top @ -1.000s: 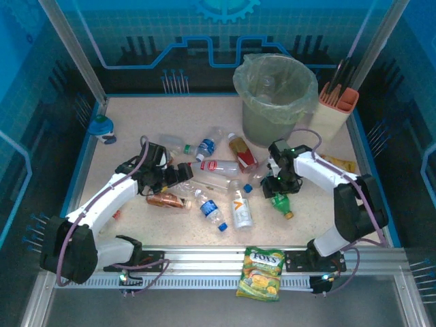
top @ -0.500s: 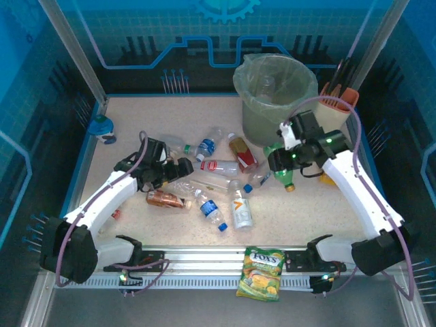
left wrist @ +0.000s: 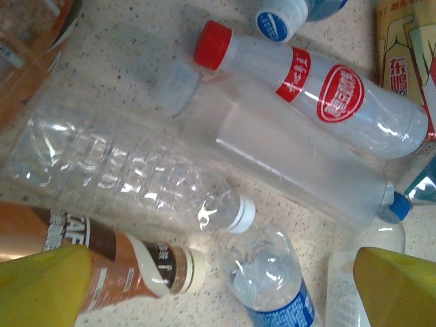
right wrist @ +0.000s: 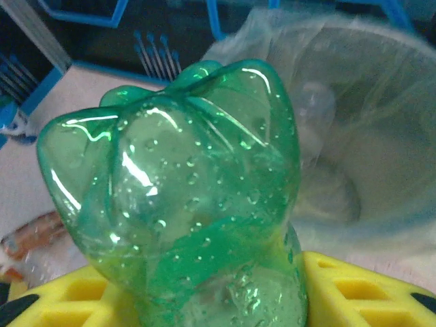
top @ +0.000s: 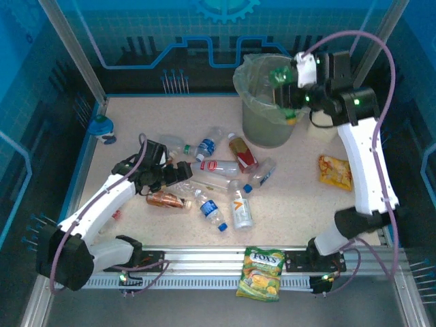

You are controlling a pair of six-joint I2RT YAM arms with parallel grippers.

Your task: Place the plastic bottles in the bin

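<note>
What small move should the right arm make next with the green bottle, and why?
Probably open the right gripper: it holds the green bottle above the lined mouth of the bin, so the bottle should drop in. Whether it sits fully past the rim I cannot tell.

- left arm (top: 102, 204) lies low, reaching from its base forward and to the right, elbow sharply bent, wrist down low.
- left gripper (top: 180, 172) points right; jaws spread wide apart. in the wrist view its two yellow fingers (left wrist: 41, 289) sit at the lower corners.
- right arm (top: 368, 163) raised high, long link near upright, wrist turned over toward the left.
- right gripper (top: 289, 95) held aloft, jaws clamped on a green bottle (right wrist: 184, 191), yellow pads (right wrist: 68, 300) on either side of it.
</note>
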